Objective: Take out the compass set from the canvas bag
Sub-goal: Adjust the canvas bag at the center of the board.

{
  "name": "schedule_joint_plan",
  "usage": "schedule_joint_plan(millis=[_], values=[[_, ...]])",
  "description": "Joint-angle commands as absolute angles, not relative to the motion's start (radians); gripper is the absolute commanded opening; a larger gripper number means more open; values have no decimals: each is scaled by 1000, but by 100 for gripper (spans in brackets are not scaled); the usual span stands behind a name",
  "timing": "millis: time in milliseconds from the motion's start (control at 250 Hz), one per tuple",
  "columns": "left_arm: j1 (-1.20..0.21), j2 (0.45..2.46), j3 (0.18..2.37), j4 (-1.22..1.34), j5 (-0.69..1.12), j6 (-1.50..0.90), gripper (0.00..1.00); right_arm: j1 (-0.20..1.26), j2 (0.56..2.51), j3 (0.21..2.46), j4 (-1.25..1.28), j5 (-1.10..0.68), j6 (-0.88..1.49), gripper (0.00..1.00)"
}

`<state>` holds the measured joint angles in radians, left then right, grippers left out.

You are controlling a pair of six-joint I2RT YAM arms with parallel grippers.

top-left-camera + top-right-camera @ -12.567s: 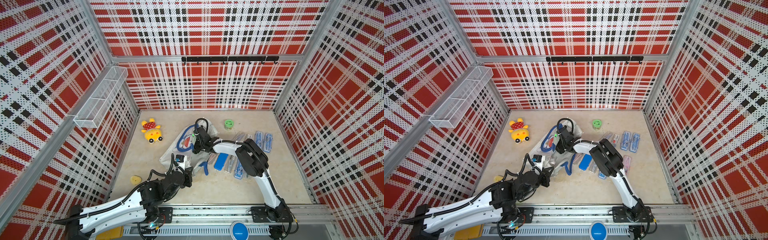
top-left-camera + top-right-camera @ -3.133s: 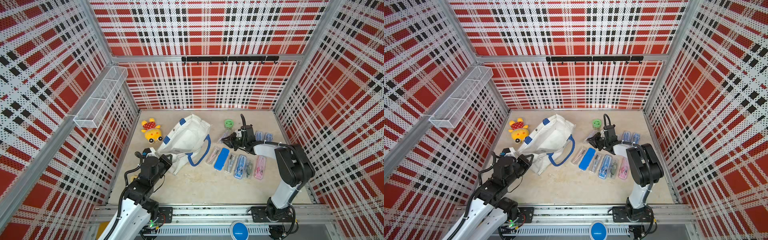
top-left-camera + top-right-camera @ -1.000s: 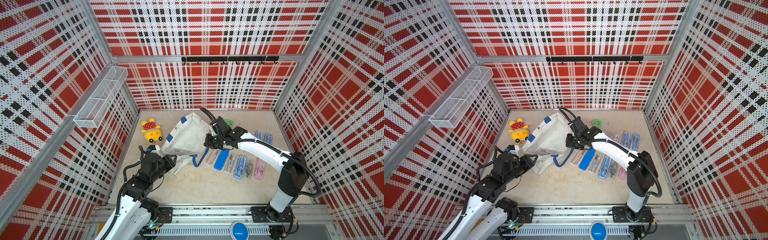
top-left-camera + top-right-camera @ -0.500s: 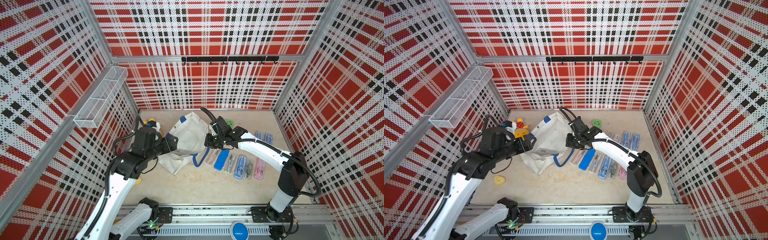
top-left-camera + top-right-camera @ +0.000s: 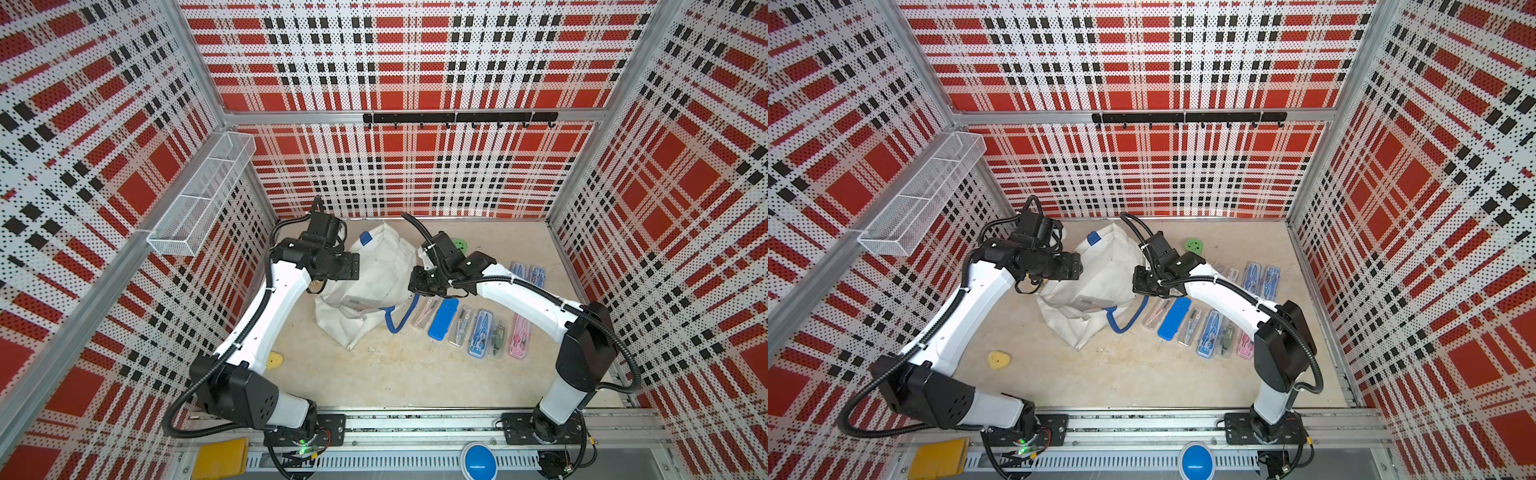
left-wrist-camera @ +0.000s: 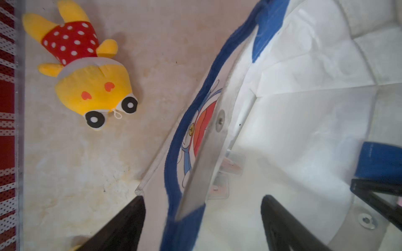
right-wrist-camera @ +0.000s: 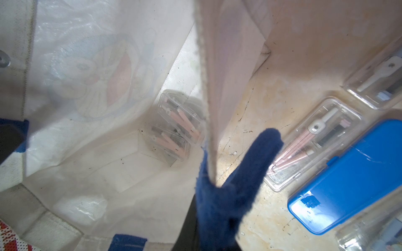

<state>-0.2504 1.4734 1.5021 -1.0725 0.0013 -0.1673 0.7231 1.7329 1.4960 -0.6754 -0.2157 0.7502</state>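
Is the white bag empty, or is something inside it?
Not empty. The right wrist view looks into the canvas bag and shows a clear compass case with pink parts lying inside.

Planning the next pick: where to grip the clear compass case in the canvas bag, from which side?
The clear compass case lies flat on the bottom of the canvas bag: probably pinch across its short width, coming down through the open mouth.

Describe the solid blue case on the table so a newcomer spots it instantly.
Find the white canvas bag mid-table, then the row of slim cases laid out on the right arm's side of it. The blue case is second from the bag, right after a clear case holding a pink compass. It alone is solid opaque blue; every neighbour shows its instruments through the lid.
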Motion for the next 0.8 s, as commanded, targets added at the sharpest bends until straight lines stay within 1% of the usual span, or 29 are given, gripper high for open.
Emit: schedule_joint_plan(millis=[0, 108, 384, 516, 620, 668, 716, 732, 796], values=[[-240, 1529, 1547, -1086, 41, -89, 85, 716, 1751, 1497, -653, -232, 728, 12], [-234, 1583, 1580, -1086, -9, -78, 85, 716, 1753, 1494, -655, -235, 725, 13], [-241, 1724, 1718, -1116, 10, -7, 81, 710, 1768, 1515, -666, -247, 708, 13], [-253, 1768, 1716, -1122, -1, -3, 80, 706, 1769, 1533, -674, -244, 700, 14], [-271, 1799, 1710, -1123, -19, -2, 77, 702, 1768, 1540, -677, -239, 695, 15], [-282, 1812, 1713, -1123, -28, -3, 70, 702, 1767, 1540, -678, -237, 694, 16], [-290, 1820, 1717, -1121, -34, -9, 57, 699, 1764, 1540, -676, -235, 692, 19], [-291, 1823, 1720, -1121, -33, -12, 51, 699, 1763, 1539, -676, -231, 692, 20], [-295, 1828, 1732, -1116, -22, -23, 22, 699, 1752, 1542, -677, -207, 683, 28]])
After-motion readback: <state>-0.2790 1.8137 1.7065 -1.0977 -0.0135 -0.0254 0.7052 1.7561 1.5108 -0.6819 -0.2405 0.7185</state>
